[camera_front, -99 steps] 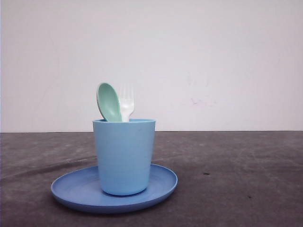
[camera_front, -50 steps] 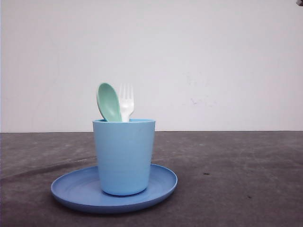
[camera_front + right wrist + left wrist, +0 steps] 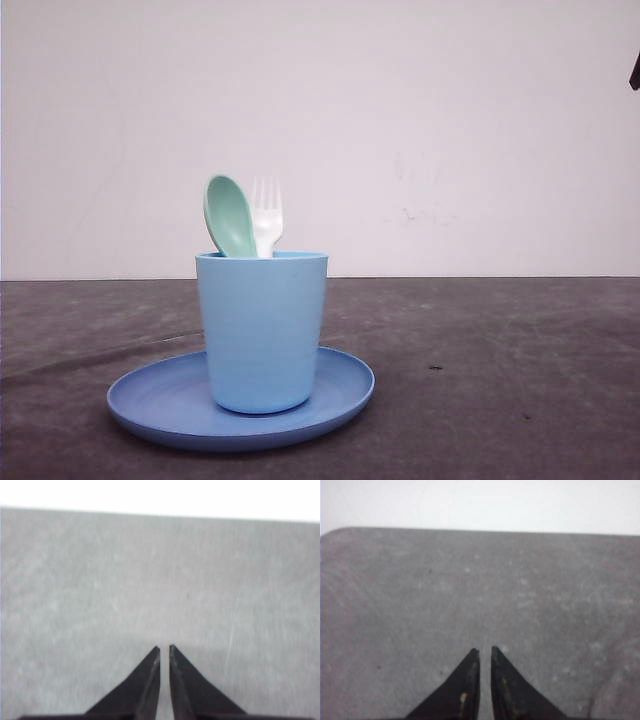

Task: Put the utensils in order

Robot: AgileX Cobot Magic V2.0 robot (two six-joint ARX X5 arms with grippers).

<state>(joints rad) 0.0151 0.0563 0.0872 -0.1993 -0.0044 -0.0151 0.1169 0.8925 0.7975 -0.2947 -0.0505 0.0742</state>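
Note:
A mint-green spoon (image 3: pixel 230 215) and a small white fork (image 3: pixel 267 215) stand upright inside a light blue cup (image 3: pixel 262 330), their heads poking above its rim. The cup rests on a round blue plate (image 3: pixel 170 400) left of centre on the dark table. My left gripper (image 3: pixel 485 651) hangs over bare grey tabletop, its black fingers nearly together with nothing between them. My right gripper (image 3: pixel 164 648) is likewise shut over bare tabletop, holding nothing. At the front view's top right corner a dark bit of an arm (image 3: pixel 635 72) shows.
The dark grey table (image 3: pixel 500 380) stretches to the right of the plate, with a white wall behind it. The table's far edge (image 3: pixel 480 530) runs across the left wrist view.
A dark bit of arm at the front view's top right corner has come further down into the picture. The cup, plate and utensils have not moved.

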